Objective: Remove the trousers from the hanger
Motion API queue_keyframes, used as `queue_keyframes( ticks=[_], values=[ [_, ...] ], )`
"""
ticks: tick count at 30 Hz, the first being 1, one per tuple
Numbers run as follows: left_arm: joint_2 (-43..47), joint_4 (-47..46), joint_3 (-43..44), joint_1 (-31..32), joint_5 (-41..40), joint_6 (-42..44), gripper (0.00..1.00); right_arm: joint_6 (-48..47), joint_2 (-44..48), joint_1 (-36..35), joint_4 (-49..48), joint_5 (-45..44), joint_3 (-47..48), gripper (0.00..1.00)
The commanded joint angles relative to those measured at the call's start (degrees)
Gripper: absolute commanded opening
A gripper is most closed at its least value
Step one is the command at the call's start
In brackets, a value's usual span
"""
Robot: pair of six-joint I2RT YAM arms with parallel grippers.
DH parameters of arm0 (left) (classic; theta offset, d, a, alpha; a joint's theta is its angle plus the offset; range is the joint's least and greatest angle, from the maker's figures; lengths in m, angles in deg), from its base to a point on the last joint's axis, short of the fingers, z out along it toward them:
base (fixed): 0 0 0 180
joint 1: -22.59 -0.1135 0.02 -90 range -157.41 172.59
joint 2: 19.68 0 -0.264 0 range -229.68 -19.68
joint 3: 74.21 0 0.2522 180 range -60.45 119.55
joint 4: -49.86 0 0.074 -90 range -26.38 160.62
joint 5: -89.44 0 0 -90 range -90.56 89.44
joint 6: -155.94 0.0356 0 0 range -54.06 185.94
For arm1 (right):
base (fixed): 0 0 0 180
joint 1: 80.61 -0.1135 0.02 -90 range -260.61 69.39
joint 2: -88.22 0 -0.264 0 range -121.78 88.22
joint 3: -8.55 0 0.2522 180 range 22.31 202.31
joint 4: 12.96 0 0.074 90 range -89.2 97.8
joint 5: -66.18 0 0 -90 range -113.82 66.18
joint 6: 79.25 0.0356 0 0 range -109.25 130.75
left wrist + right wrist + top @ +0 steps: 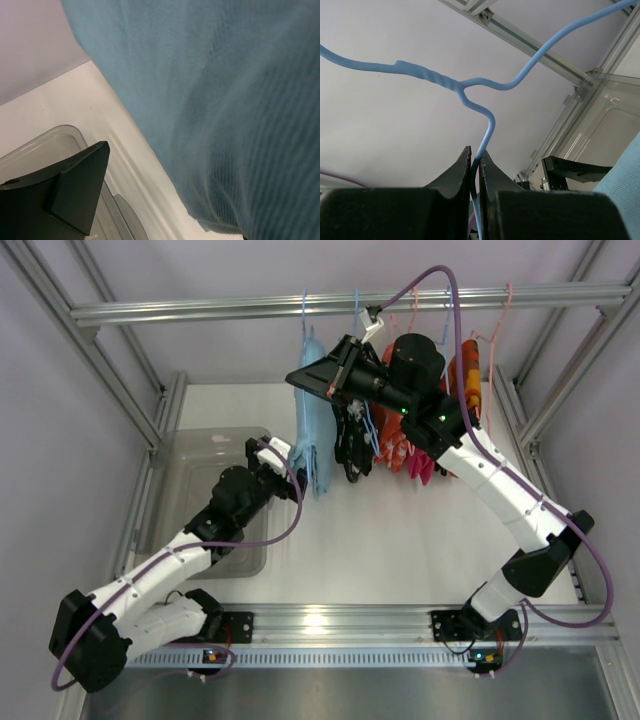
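Pinching the blue hanger (pixel 489 125), your right gripper (pixel 475 159) is clenched | your left gripper (pixel 283 466) gapes wide, 7 o'clock of the trousers (pixel 312 425).

No text, label, brand, number or sign is showing legibly in any of the three views.
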Motion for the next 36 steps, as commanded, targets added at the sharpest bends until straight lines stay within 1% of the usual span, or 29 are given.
queue_keyframes(
  ticks=[1, 4, 8, 9, 11, 12, 13, 14, 15, 16, 17, 19, 20, 21, 22, 24, 25, 27, 31, 33, 34, 36],
  values=[
    [-1.4, -0.4, 3.7, 0.2, -9.5, -1.0, 0.99, -0.6, 2.0, -0.3, -10.6, -0.2, 4.8, 0.0],
    [-1.6, -2.2, 4.5, 0.2, -11.6, -0.1, 0.99, -0.6, 2.0, -0.3, -10.6, -0.1, 4.6, 0.0],
    [-1.0, -3.4, 6.2, 0.0, -11.6, 0.0, 0.98, -0.6, 2.2, -0.3, -10.7, 0.1, 4.0, 0.0],
    [-0.8, -3.7, 6.6, -0.2, -11.3, -0.4, 0.96, -0.6, 2.3, -0.3, -10.7, 0.1, 3.7, 0.0],
    [0.0, -3.7, 8.2, -0.8, -9.4, -1.5, 0.87, -0.6, 2.8, -0.3, -10.7, 0.3, 2.4, 0.0],
    [0.1, -3.6, 8.9, -1.0, -8.8, -1.9, 0.81, -0.6, 3.1, -0.3, -10.6, 0.4, 1.9, 0.0],
    [0.2, -3.1, 9.7, -1.4, -8.1, -2.5, 0.68, -0.7, 3.8, -0.3, -10.7, 0.5, 0.6, 0.0],
    [0.2, -2.3, 12.0, -1.8, -7.2, -4.2, 0.63, -1.1, 4.1, -0.3, -10.7, 0.6, -0.2, 0.0],
    [0.4, -1.1, 13.1, -2.6, -4.8, -5.2, 0.54, -1.4, 5.1, -0.3, -10.7, 0.7, -2.0, 0.0],
    [0.7, -0.8, 14.1, -3.0, -3.4, -5.6, 0.54, -1.5, 5.6, -0.2, -10.8, 0.8, -2.9, 0.0],
    [1.0, -0.5, 15.0, -3.2, -2.5, -7.6, 0.41, -1.6, 6.1, -0.1, -11.0, 0.9, -3.9, 0.0],
    [1.1, 1.3, 17.6, -3.5, -0.8, -8.7, 0.3, -2.0, 7.2, 0.0, -11.3, 1.3, -6.3, 0.0],
    [1.1, 2.3, 18.5, -3.6, 0.0, -9.5, 0.17, -2.2, 7.6, 0.0, -11.6, 1.4, -7.0, 0.0],
    [1.2, 3.3, 20.4, -3.7, 0.5, -9.9, 0.06, -3.0, 7.8, 0.0, -12.3, 2.2, -7.6, 0.0],
    [1.4, 4.2, 21.4, -3.7, 1.3, -10.4, 0.0, -3.9, 8.4, 0.0, -13.2, 2.8, -9.0, 0.0],
    [2.3, 5.6, 24.3, -3.9, 2.7, -11.8, 0.0, -6.2, 8.9, -0.1, -14.1, 3.2, -10.3, 0.0],
    [2.6, 6.0, 25.5, -4.1, 5.7, -12.1, 0.0, -6.7, 9.3, -0.1, -14.1, 3.1, -11.7, 0.0],
    [3.3, 7.6, 28.4, -4.1, 6.8, -13.6, 0.0, -8.3, 9.8, -0.2, -14.1, 3.1, -13.0, 0.0],
    [2.6, 12.5, 38.5, -4.2, 6.6, -16.1, 0.0, -8.8, 9.9, -0.3, -15.1, 4.2, -15.4, 0.0],
    [1.8, 13.4, 41.4, -4.2, 6.3, -16.9, 0.0, -9.9, 9.9, -0.6, -15.0, 4.2, -15.7, 0.0],
    [1.5, 13.7, 45.0, -4.3, 6.3, -16.9, 0.0, -10.4, 9.9, -0.8, -14.8, 4.1, -16.1, 0.0],
    [-0.3, 14.1, 48.9, -4.6, 6.4, -16.9, 0.0, -11.2, 10.1, -1.1, -14.2, 4.0, -17.4, 0.0]
  ],
)
